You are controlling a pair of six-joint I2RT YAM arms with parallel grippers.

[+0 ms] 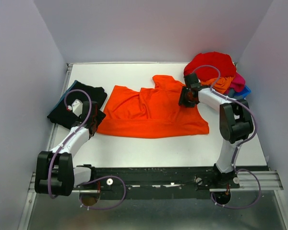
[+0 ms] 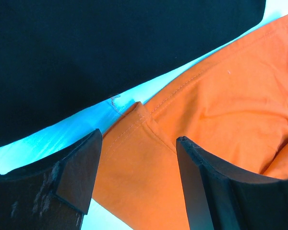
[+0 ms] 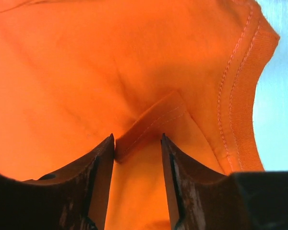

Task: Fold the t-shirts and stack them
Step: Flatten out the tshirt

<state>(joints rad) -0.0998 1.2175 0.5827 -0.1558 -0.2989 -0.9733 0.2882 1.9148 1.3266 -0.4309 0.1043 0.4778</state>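
An orange t-shirt lies spread flat in the middle of the table. My left gripper is open at its near left corner. In the left wrist view the jaws straddle that hemmed corner without pinching it. My right gripper is at the shirt's right side, near the sleeve. In the right wrist view its jaws stand apart around a raised fold of orange cloth, which touches the left finger. A folded black t-shirt lies at the left and fills the top of the left wrist view.
A pile of unfolded shirts, red, orange, pink and blue, sits at the back right corner. White walls close in the table at left, back and right. The black rail runs along the near edge.
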